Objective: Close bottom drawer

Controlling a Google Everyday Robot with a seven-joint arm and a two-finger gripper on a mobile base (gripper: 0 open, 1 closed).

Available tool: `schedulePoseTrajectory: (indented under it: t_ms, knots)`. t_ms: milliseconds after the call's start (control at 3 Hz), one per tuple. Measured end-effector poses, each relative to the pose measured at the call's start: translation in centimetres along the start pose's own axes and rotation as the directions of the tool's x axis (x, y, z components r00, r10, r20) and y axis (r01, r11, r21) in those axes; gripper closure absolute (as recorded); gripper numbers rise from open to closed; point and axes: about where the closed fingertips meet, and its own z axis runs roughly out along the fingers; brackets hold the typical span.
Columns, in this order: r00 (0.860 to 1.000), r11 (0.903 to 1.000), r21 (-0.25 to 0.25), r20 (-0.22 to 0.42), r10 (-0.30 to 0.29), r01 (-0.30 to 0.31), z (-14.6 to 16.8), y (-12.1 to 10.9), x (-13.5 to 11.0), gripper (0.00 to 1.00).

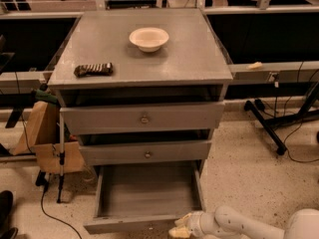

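Observation:
The bottom drawer of the grey cabinet stands pulled far out, its shallow plank box bare inside and its narrow front panel at the lower edge of the view. My gripper is at the right end of that front panel, low in the view, on a white arm coming in from the right. The middle drawer and top drawer above it each stand slightly ajar.
A white bowl and a dark snack bag lie on the cabinet top. A cardboard box and a pole stand left of the cabinet. Black stand legs and cables lie on the floor to the right.

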Motion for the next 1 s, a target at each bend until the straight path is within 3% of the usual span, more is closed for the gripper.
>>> schedulePoseTrajectory:
  t_ms: [333, 1000]
  knots:
    - [1.000, 1.0000, 0.000, 0.000, 0.000, 0.000, -0.1, 0.6, 0.3, 0.00]
    - [1.000, 1.0000, 0.000, 0.000, 0.000, 0.000, 0.1, 1.8, 0.7, 0.00]
